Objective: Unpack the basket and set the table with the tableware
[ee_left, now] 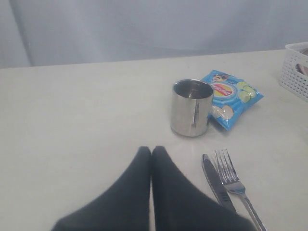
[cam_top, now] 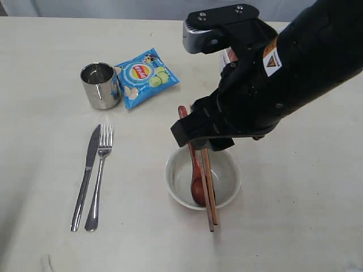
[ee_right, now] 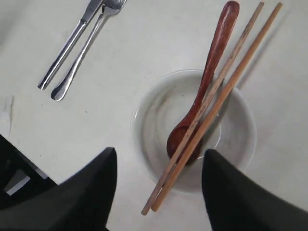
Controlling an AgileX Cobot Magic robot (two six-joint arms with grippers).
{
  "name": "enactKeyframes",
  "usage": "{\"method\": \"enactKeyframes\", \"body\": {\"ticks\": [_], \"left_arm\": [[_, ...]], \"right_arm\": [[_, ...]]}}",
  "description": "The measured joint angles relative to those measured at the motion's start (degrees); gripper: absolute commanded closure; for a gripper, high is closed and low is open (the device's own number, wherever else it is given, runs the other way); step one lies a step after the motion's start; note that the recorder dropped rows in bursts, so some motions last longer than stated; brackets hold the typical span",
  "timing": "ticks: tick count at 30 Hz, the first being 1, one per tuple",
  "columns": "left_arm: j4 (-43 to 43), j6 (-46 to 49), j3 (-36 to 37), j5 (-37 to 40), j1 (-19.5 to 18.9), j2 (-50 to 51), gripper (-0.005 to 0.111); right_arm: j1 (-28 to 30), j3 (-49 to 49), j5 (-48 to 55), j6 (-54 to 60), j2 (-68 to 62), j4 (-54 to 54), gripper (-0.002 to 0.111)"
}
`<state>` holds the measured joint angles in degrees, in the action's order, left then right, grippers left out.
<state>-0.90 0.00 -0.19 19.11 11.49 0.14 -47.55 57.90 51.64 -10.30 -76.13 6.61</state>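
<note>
A pale bowl (cam_top: 227,180) (ee_right: 159,110) stands on the table (cam_top: 295,226), with a dark red-brown spoon (cam_top: 197,187) (ee_right: 211,62) in it and two wooden chopsticks (cam_top: 210,192) (ee_right: 240,62) lying across it. My right gripper (cam_top: 203,141) (ee_right: 159,152) hovers over the bowl, open and holding nothing. A steel knife (cam_top: 86,175) (ee_left: 219,185) and fork (cam_top: 100,175) (ee_left: 236,180) lie side by side to the left. The steel cup (cam_top: 100,85) (ee_left: 191,108) stands behind them. My left gripper (ee_left: 151,153) is shut and empty, held well above the table. A corner of the white basket (ee_left: 296,70) shows.
A blue chip bag (cam_top: 144,76) (ee_left: 231,98) lies right beside the cup. The right arm's black body covers the table's back right in the exterior view.
</note>
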Motion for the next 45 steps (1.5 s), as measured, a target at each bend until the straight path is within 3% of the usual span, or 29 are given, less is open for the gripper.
{"method": "enactKeyframes", "body": {"ticks": [11,21,25,30,35,39,45], "left_arm": [[0.0,0.0,0.0,0.0,0.0,0.0,0.107],[-0.1,0.0,0.0,0.0,0.0,0.0,0.107],[-0.1,0.0,0.0,0.0,0.0,0.0,0.107],[-0.1,0.0,0.0,0.0,0.0,0.0,0.107],[-0.1,0.0,0.0,0.0,0.0,0.0,0.107],[-0.1,0.0,0.0,-0.1,0.0,0.0,0.107],[-0.1,0.0,0.0,-0.1,0.0,0.0,0.107]], "right_arm": [[0.0,0.8,-3.4,2.2,0.1,-3.4,0.057],[1.0,9.4,16.1,-13.0,0.2,-36.1,0.057],[10.7,9.6,17.1,-13.9,0.2,-38.7,0.057],[29.7,9.6,11.2,-10.3,0.1,-28.3,0.057],[43.6,9.6,3.3,-10.7,-1.5,-20.7,0.057],[48.9,9.6,1.5,-11.1,-4.6,-20.7,0.057],[49.6,9.7,3.1,-10.3,-12.7,-23.8,0.057]]}}
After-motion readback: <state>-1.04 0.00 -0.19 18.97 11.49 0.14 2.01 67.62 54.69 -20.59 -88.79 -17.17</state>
